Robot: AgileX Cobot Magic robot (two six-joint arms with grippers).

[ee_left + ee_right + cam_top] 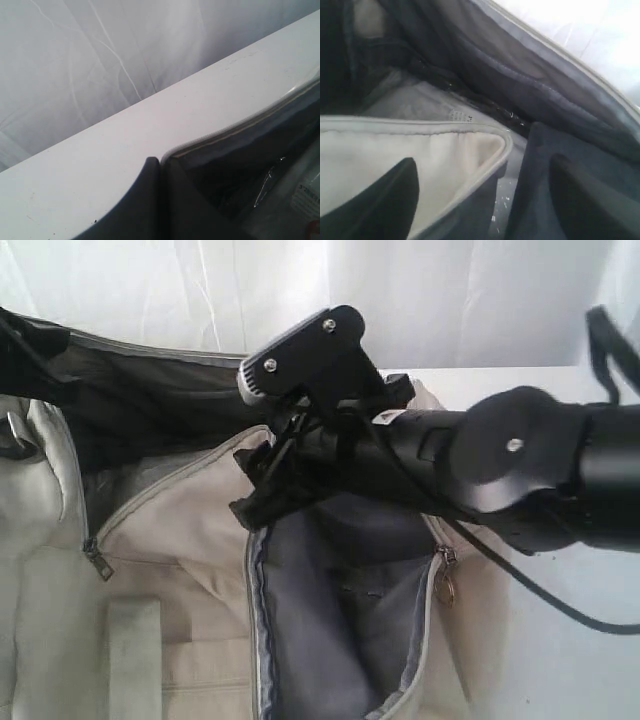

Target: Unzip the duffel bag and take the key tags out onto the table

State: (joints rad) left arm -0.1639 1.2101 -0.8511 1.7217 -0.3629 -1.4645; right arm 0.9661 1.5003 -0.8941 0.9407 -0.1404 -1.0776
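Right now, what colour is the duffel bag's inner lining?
Dark grey; the duffel bag lining shows best in the exterior view.

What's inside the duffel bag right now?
Dark grey lining shows inside the duffel bag, with the right gripper at the opening. No key tags visible; the arm hides part.

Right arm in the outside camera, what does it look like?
The right arm is matte black and tubular, with a rounded joint cap and silver screw. A black cable trails beneath, a white label sits near the wrist, and an angular bracket carries two screws.
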